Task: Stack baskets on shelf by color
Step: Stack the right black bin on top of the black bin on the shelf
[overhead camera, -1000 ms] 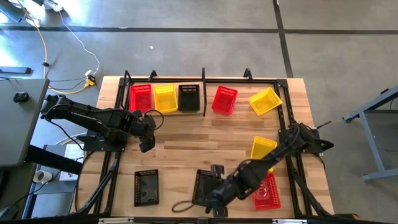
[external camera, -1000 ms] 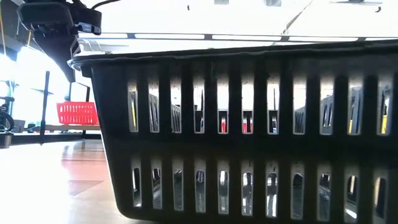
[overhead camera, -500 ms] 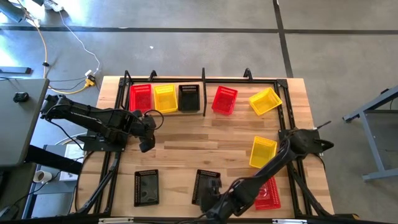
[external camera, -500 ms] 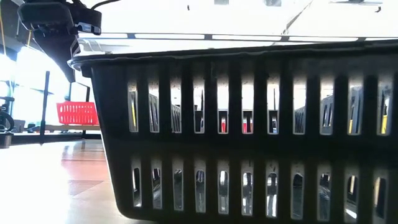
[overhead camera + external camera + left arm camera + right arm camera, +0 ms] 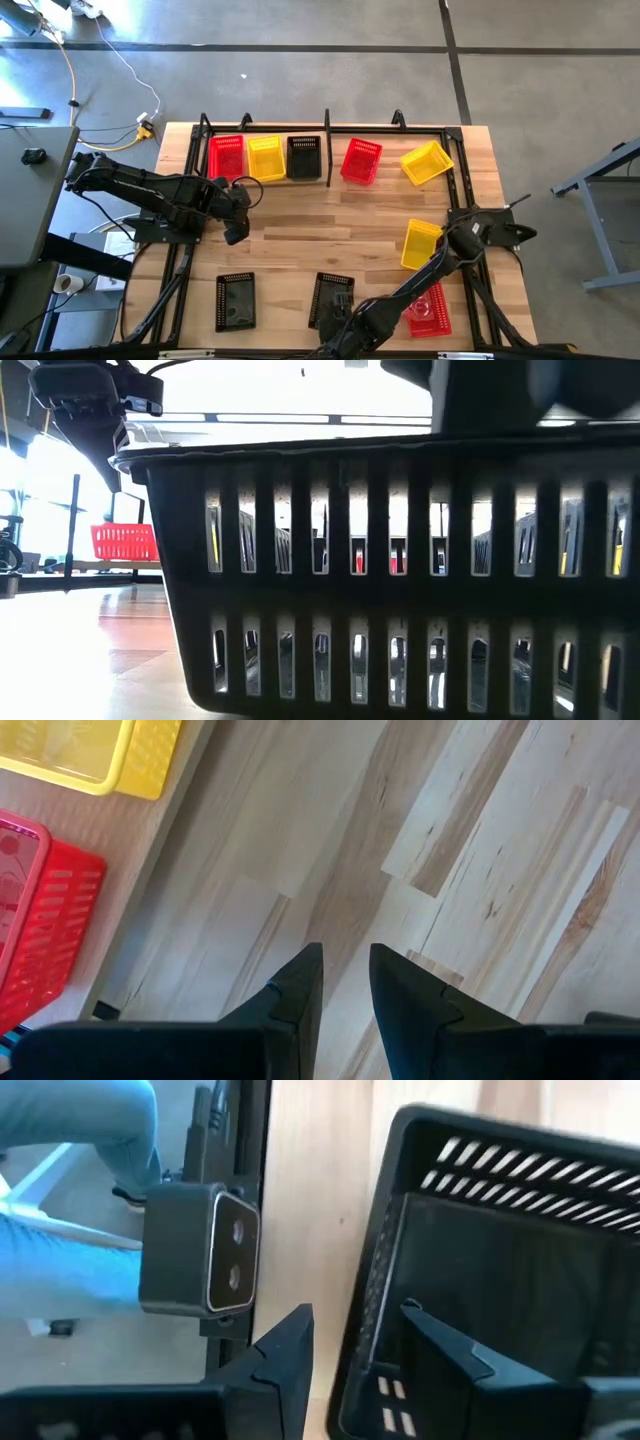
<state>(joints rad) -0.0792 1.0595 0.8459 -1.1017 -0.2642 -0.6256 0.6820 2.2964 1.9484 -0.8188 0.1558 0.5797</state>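
Nine baskets show in the high view. Red (image 5: 227,155), yellow (image 5: 266,157) and black (image 5: 304,157) ones stand on the shelf (image 5: 327,128) left of its divider. A red (image 5: 361,160) and a yellow (image 5: 426,162) one sit askew right of it. On the table lie a yellow one (image 5: 422,243), a red one (image 5: 430,308) and two black ones (image 5: 236,300) (image 5: 332,298). My right gripper (image 5: 357,1312) is open astride the near wall (image 5: 368,1330) of the middle black basket, one finger inside, one outside. My left gripper (image 5: 346,952) hovers narrowly open in front of the shelf's left half.
The low camera (image 5: 200,1265) sits at the table's near edge, just beside my right gripper, and a person's blue-clad legs (image 5: 70,1180) stand beyond it. The black basket (image 5: 400,580) fills the low view. Bare wood lies between the shelf and the near baskets.
My right gripper has moved toward the table's near edge, past the middle black basket's hollow, and come down over its near wall; its body now shows at the top of the low view. The basket has stayed in place.
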